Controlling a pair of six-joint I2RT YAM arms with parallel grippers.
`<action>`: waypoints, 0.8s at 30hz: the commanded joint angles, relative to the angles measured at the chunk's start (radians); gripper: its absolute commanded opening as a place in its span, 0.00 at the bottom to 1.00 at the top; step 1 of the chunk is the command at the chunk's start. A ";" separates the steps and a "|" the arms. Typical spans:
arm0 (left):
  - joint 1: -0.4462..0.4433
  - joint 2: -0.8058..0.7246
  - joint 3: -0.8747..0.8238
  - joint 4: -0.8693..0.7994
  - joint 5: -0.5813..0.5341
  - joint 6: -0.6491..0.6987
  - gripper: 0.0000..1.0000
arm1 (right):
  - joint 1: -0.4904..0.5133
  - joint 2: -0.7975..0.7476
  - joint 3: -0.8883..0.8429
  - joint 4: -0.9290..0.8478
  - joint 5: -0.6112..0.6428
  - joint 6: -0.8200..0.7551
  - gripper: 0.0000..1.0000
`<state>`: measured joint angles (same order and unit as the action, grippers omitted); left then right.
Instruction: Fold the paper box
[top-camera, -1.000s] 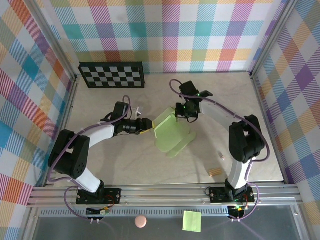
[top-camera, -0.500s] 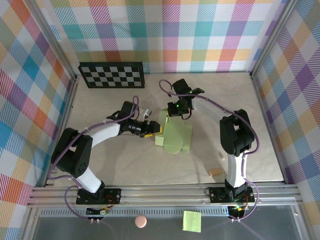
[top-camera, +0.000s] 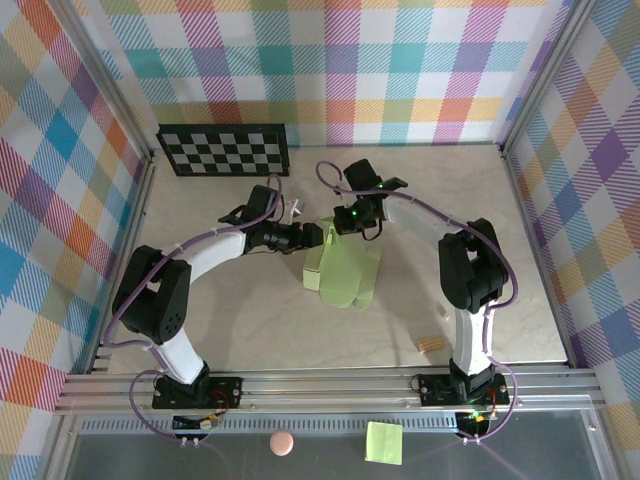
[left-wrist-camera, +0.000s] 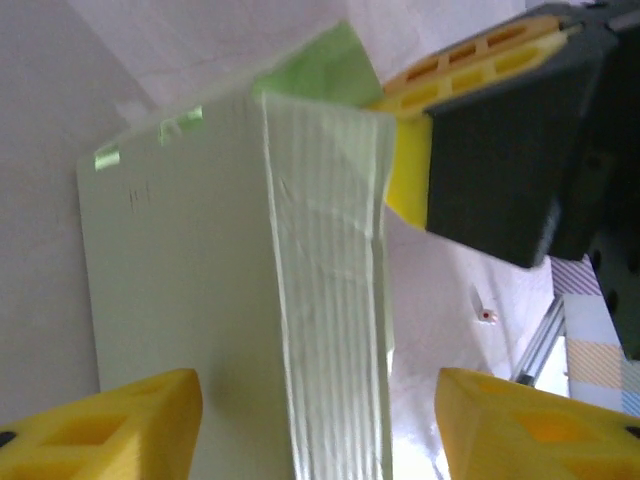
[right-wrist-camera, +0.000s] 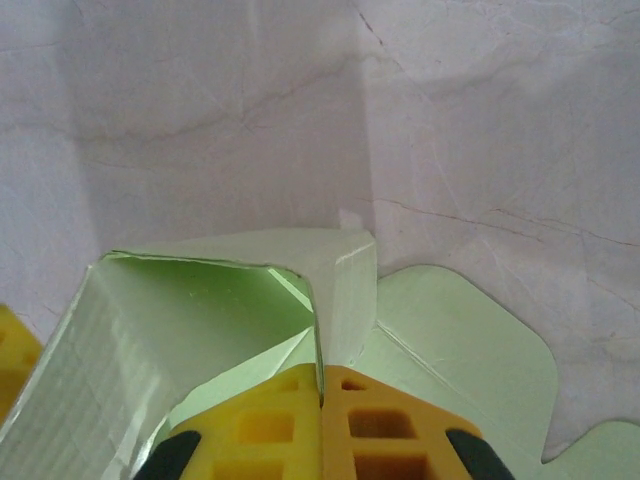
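Over the last second the paper box (top-camera: 342, 270) turns from a splayed sheet into a narrower, half-raised shape at the middle of the desk (top-camera: 220, 320), and the left arm (top-camera: 200, 255) shifts slightly right to meet it. The right jaws are pinched shut on the box's far wall. The left jaws stand partly open astride a raised panel, gripping nothing. We judge one wall is up and the next crease is ready for pressing.

The box (top-camera: 341, 272), pale lime-green thin card, sits near the middle of the table (top-camera: 230, 325), partly folded: 1 creased wall stands raised and bends over, while rounded flaps lie flat.
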<state>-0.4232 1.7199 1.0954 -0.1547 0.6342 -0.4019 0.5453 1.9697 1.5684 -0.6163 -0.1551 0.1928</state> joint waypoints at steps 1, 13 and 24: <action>0.019 0.038 0.030 0.032 -0.006 -0.018 0.58 | 0.008 -0.015 -0.015 0.013 -0.031 -0.021 0.00; 0.038 0.082 -0.018 0.143 0.008 -0.090 0.45 | 0.043 -0.041 -0.014 0.006 -0.035 0.033 0.00; 0.038 0.098 -0.045 0.200 0.031 -0.128 0.43 | 0.081 -0.070 -0.066 0.048 -0.030 0.167 0.00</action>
<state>-0.3889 1.7927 1.0691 0.0029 0.6544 -0.5095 0.5972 1.9427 1.5261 -0.5812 -0.1455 0.3027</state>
